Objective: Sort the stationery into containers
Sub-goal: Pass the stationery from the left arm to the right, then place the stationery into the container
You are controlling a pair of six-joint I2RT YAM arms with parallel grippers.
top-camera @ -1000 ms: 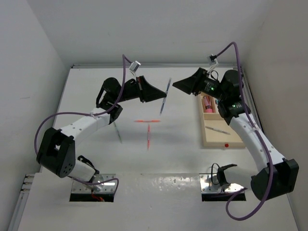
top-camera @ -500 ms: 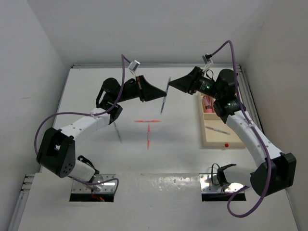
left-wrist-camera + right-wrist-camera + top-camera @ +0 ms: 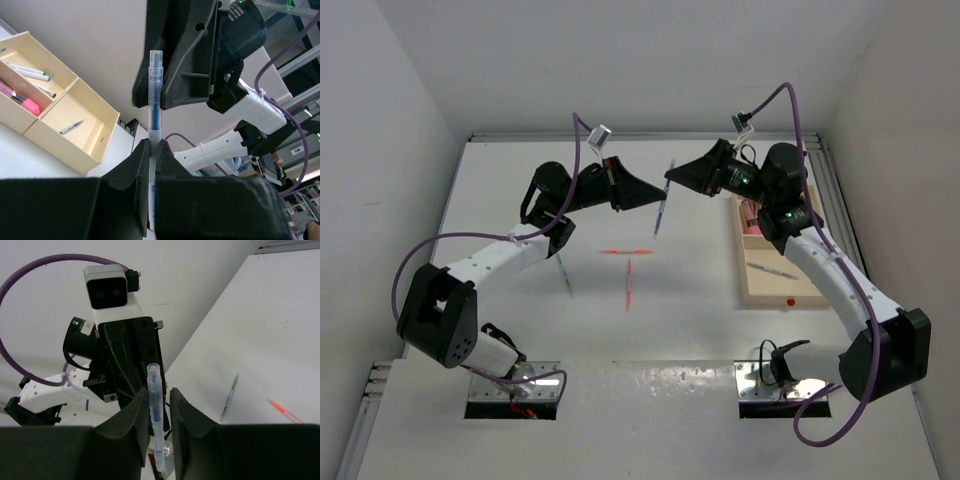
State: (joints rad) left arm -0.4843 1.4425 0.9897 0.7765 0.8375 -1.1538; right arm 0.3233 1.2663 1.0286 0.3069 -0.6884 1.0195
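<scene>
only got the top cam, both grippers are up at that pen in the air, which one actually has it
Observer: The left wrist view shows the left gripper shut on the middle of the pen, which stands upright out of it.
Operator: is the right one gripping too
Observer: Not yet. In the right wrist view the right gripper straddles the pen, with a sliver of gap on one side.
Operator: what kind of pen
Observer: Clear barrel with a blue core inside.
</scene>
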